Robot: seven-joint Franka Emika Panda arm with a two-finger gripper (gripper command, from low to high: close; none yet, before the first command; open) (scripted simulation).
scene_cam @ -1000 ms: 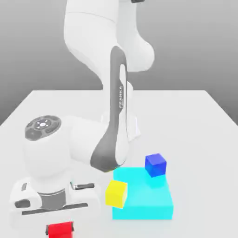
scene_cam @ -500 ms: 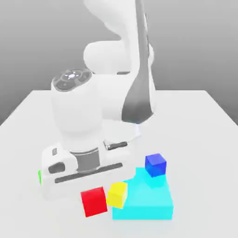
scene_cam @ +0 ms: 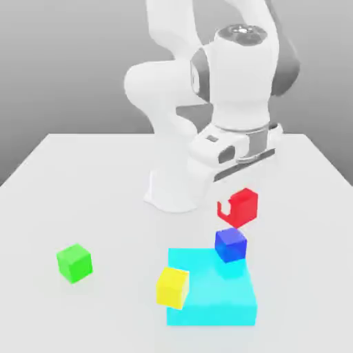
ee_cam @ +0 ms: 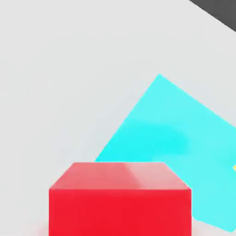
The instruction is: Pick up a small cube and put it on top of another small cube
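gripper [scene_cam: 238, 207]: clamped on red cube [scene_cam: 240, 207] | red cube: in the air just above blue cube [scene_cam: 230, 244] | blue cube: on cyan block [scene_cam: 207, 300]

The gripper [scene_cam: 236, 208] carries the small bright red cube [scene_cam: 239, 207] up and across, now hovering just above the small dark blue cube [scene_cam: 230, 244].

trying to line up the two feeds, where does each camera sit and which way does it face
Exterior view: sits off the arm, above table height, looking down across the white table at the arm, with its base behind the blocks; arm, wrist and gripper show, holding the red cube above the blue cube.
Hand view: rides on the hand, looking down past the red cube to the flat cyan block and table.
Shared: red cube, cyan block, table.
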